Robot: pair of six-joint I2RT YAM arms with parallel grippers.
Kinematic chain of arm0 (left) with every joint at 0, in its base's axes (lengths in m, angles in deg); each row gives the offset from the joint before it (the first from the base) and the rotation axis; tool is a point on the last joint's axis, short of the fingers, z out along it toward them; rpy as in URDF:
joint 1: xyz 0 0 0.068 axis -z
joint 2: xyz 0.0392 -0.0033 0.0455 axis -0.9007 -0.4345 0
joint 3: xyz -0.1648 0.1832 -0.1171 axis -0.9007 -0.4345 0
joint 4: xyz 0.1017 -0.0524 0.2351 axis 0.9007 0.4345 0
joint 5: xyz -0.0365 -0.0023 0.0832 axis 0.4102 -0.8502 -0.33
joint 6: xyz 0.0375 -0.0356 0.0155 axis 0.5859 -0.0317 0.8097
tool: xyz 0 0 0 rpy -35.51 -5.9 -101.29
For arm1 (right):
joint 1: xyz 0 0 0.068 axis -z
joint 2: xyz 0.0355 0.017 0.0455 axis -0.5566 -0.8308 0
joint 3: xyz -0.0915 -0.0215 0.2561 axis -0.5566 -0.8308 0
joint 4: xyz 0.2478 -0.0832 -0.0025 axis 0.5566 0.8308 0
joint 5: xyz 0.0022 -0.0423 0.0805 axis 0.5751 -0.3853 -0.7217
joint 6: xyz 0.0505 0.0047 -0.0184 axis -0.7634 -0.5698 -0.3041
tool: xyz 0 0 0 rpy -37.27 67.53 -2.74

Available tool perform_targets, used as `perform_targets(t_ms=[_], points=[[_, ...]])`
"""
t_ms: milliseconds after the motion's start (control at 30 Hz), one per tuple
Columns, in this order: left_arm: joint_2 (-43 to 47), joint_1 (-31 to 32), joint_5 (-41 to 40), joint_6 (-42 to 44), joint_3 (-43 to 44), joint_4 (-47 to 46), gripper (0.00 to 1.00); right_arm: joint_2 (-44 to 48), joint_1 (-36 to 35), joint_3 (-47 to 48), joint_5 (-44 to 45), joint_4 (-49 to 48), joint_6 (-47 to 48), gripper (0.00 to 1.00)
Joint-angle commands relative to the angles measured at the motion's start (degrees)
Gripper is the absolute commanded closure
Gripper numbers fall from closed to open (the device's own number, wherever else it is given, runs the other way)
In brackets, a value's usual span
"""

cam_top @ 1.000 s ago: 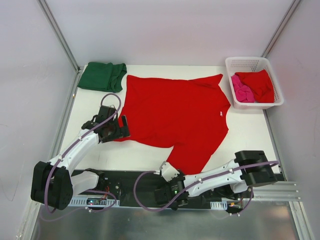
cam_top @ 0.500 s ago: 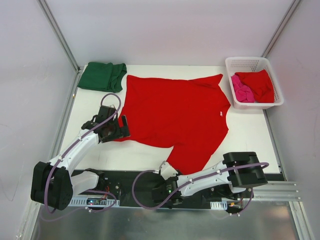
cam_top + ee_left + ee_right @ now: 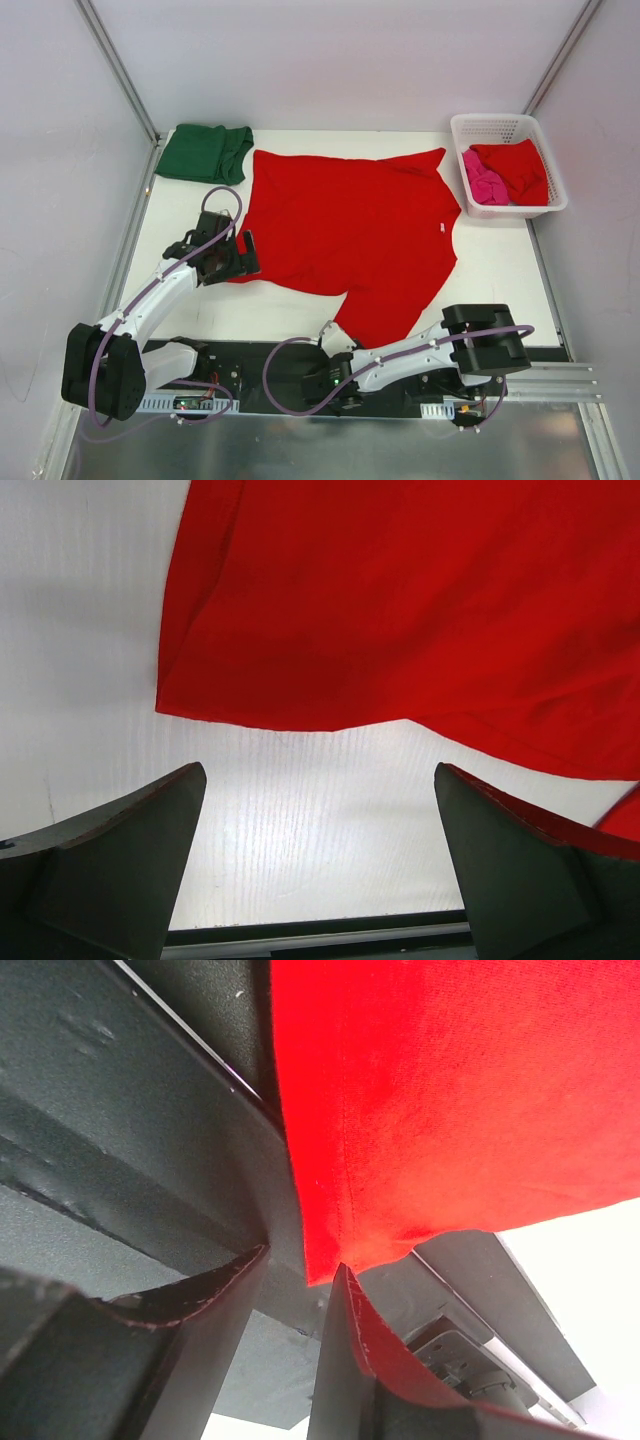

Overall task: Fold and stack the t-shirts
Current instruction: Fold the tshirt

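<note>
The red tee (image 3: 350, 230) lies spread flat on the bench (image 3: 495, 275). At its near hem corner my right claw (image 3: 300, 1268) stands narrowed around the cloth; whether it is pinching, I can't tell. At the tee's left edge my left claw (image 3: 315, 780) gapes wide.

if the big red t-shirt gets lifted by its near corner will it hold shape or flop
Probably floppy: the red t-shirt lies flat with soft wrinkles, so a lifted corner would likely drape and drag the rest. Likely light: it looks like thin cloth. Pushed, it would probably bunch rather than slide whole; its hem lies wavy.
</note>
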Motion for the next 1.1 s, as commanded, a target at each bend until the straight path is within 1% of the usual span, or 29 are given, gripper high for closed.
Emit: perform_targets(t_ms=[0,500,800,1067], points=[[0.88,0.47,0.57,-0.33,0.09,0.00,0.01,-3.13,1.33,-1.60,3.39,3.42,-2.35,0.64],[1.14,0.47,0.39,-0.42,-0.26,-0.09,0.01,-4.71,1.33,-1.60,3.92,6.23,-4.98,0.65],[1.41,0.38,0.30,-0.42,-0.44,-0.09,0.01,-6.03,1.50,-1.25,4.79,10.36,-8.33,0.65],[1.32,0.38,0.30,-0.51,-0.44,-0.18,0.01,-5.77,1.68,-1.51,4.62,9.84,-8.15,0.66]])
